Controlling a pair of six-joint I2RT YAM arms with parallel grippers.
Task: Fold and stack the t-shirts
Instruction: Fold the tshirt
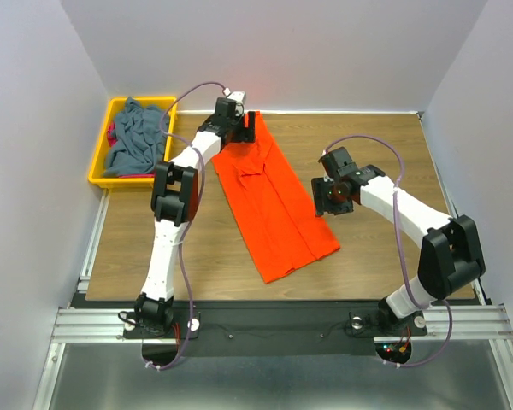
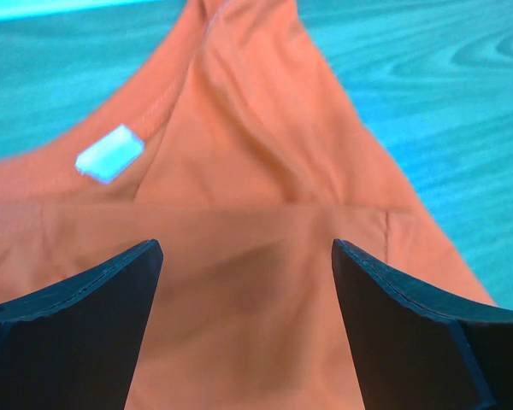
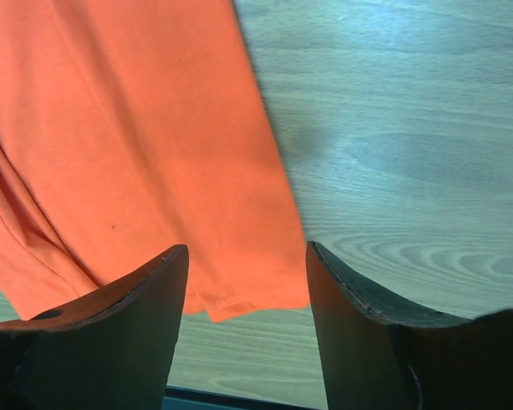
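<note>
While the orange t-shirt [image 1: 274, 205] is lying on the counter [image 1: 393, 137] as a narrow strip, sides apparently folded in, crosswise folds and stacking are remaining. Its long axis is running diagonally, collar [image 2: 167, 102] pointing far, hem [image 3: 239, 301] near-right. The grey-blue t-shirt [image 1: 137, 137] is sitting crumpled in the yellow bin [image 1: 98, 178]. The left end effector [image 2: 248, 325] over the collar and right end effector [image 3: 248, 325] over the hem are hanging released, grasping nothing.

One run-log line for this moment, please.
orange t-shirt: long strip on table | left gripper: open above collar | right gripper: open above hem corner | grey t-shirt: in yellow bin
</note>
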